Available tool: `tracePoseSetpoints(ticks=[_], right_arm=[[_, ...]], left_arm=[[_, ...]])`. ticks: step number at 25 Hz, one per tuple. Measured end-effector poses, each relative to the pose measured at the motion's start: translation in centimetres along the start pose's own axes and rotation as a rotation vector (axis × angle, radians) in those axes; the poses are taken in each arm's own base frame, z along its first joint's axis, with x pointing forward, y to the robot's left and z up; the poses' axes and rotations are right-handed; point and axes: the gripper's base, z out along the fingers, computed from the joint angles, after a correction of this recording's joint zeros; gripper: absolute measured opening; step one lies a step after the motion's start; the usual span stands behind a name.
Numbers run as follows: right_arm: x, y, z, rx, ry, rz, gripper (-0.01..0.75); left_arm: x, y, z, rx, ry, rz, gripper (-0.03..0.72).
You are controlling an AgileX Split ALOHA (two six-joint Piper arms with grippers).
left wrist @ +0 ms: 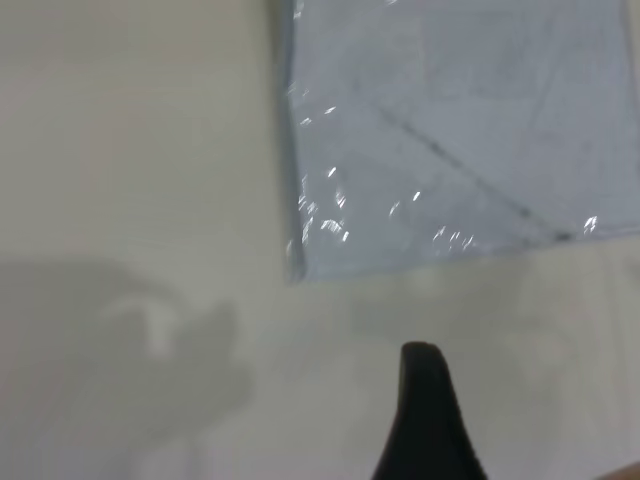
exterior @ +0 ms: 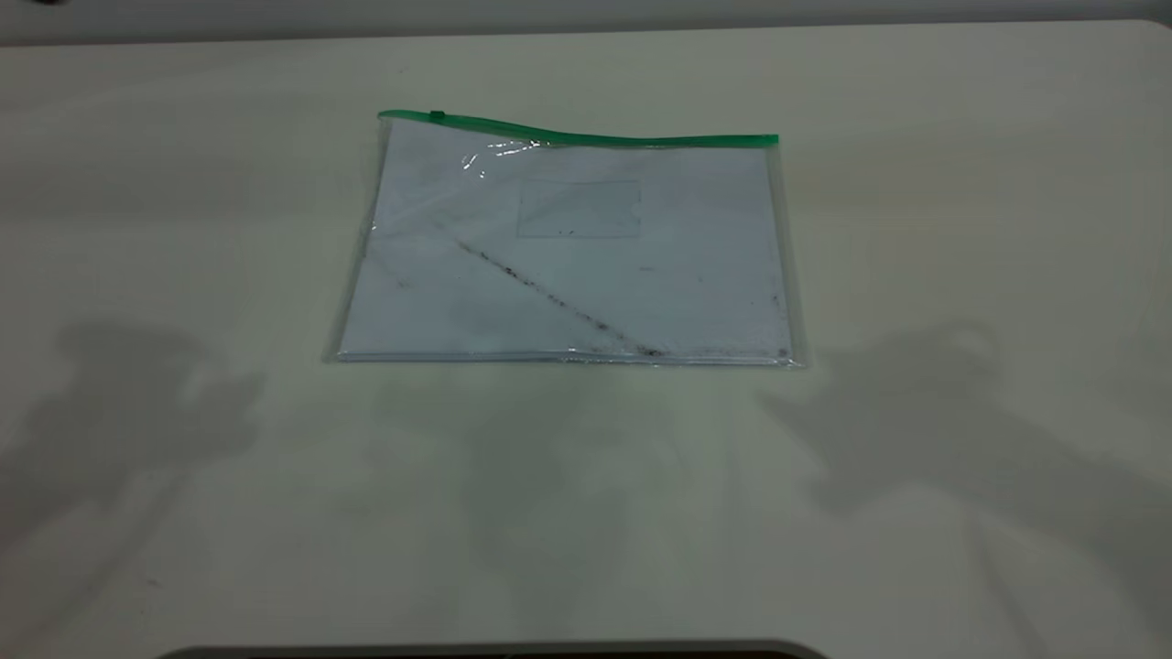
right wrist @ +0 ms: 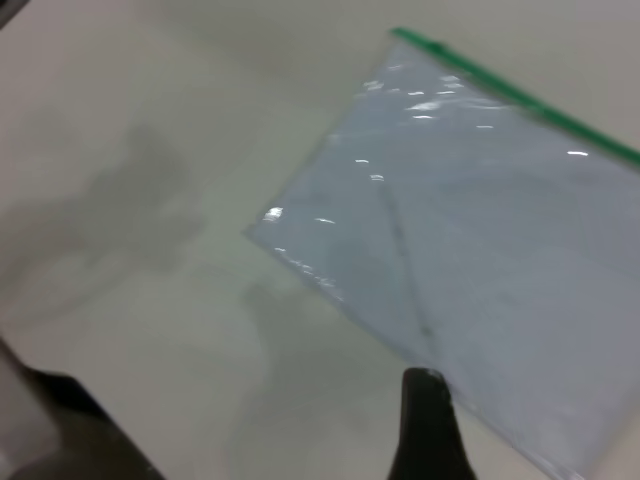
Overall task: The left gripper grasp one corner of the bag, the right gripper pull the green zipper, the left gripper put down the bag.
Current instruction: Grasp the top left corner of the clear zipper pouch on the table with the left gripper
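The bag lies flat on the table, a clear pouch with white paper and a dark diagonal streak inside. The green zipper runs along its far edge, with the slider tab near the left end, just above the far-left corner of the bag. Neither gripper shows in the exterior view, only their shadows at the near left and near right. In the left wrist view, the left gripper hovers off the bag's near edge. In the right wrist view, the right gripper is over the edge of the bag, with the green zipper beyond.
The pale table stretches wide around the bag. Its near edge has a dark curved cut-out. The table's far edge lies well behind the bag. A dark table edge shows in the right wrist view.
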Motion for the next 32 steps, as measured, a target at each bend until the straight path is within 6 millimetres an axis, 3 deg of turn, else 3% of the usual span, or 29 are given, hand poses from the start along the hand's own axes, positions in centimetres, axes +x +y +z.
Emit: tracePoseSetpoints(ticks=[4, 7, 13, 18, 23, 27, 32], right_arm=[[-1.3, -0.1, 4.8, -0.061, 0.051, -0.003, 0.566], [-2.2, -0.6, 7.3, -0.075, 0.067, -0.005, 0.566], [-3.3, -1.8, 10.1, -0.09, 0.067, 0.013, 0.566], [-3.3, -2.1, 10.8, -0.096, 0.061, 0.046, 0.566], [-3.3, -2.4, 11.4, -0.097, 0.061, 0.057, 0.566], [-2.9, -2.6, 12.1, -0.101, 0.065, 0.097, 0.566], [-2.5, -2.9, 12.6, -0.102, 0.074, 0.119, 0.566]], left_arm=[[-3.1, 1.8, 4.7, 0.039, 0.032, 0.041, 0.59], [-5.2, 3.4, 8.5, 0.047, 0.066, 0.056, 0.59], [-9.0, 6.9, 16.7, 0.087, 0.118, 0.078, 0.59], [-9.9, 9.3, 23.2, 0.171, 0.188, 0.083, 0.59], [-10.6, 10.4, 26.9, 0.213, 0.2, 0.088, 0.59], [-10.9, 10.5, 28.3, 0.215, 0.188, 0.082, 0.59], [-9.8, 9.6, 29.9, 0.287, 0.216, 0.1, 0.59]])
